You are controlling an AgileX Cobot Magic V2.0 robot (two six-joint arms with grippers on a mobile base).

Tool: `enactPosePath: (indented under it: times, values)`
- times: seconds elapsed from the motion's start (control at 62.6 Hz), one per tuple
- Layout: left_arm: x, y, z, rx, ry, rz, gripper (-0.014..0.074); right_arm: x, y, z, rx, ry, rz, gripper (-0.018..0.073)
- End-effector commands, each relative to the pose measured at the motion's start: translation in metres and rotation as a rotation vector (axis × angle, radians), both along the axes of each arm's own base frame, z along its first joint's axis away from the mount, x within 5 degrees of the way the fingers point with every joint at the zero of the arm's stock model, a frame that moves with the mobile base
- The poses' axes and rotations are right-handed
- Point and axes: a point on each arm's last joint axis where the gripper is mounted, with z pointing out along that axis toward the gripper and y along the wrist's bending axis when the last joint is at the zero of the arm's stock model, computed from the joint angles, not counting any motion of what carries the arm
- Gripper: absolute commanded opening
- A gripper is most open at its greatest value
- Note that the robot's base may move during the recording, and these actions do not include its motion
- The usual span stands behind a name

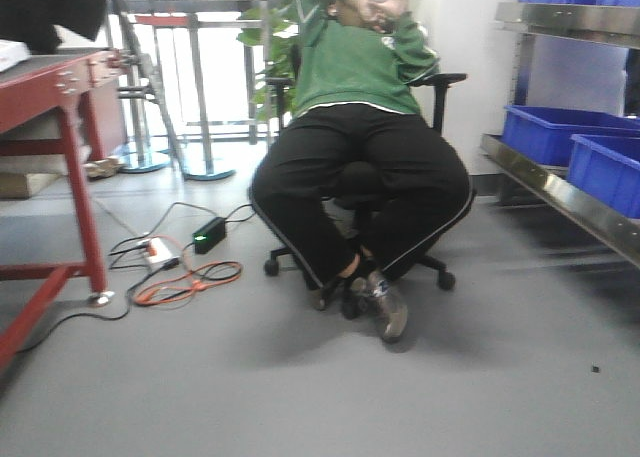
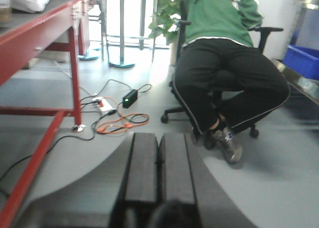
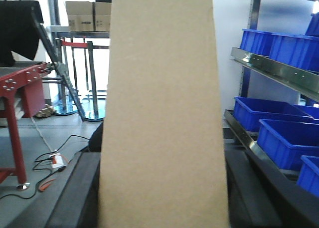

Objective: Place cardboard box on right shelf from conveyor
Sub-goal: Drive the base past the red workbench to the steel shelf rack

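Note:
The cardboard box (image 3: 162,88), plain tan and tall, fills the middle of the right wrist view. My right gripper (image 3: 160,155) is shut on it, with a dark finger (image 3: 75,188) against each side. The right shelf (image 3: 279,72) is shiny steel on perforated uprights and stands to the right of the box. It also runs along the right edge of the front view, where the right shelf (image 1: 560,192) carries blue bins. My left gripper (image 2: 158,137) is shut with nothing between its pads and hangs over the grey floor. The conveyor is out of view.
A person in a green top sits on a wheeled office chair (image 1: 360,177) straight ahead. A red-framed table (image 1: 60,87) stands at the left. Cables and a power strip (image 1: 160,257) lie on the floor. Blue bins (image 3: 284,138) fill the shelf levels. Small labelled cartons (image 3: 87,14) sit far back.

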Motion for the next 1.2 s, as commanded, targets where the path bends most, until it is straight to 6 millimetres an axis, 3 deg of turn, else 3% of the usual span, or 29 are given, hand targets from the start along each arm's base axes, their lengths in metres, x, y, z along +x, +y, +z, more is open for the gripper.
enactPosePath:
  times: [0.0, 1.183]
  values:
    - [-0.0008, 0.0006, 0.0089, -0.016, -0.093, 0.006, -0.0119, -0.0029, 0.0003, 0.0187, -0.016, -0.129, -0.001, 0.0281]
    - [-0.0008, 0.0006, 0.0089, -0.016, -0.093, 0.006, -0.0119, -0.0029, 0.0003, 0.0187, -0.016, -0.129, -0.001, 0.0281]
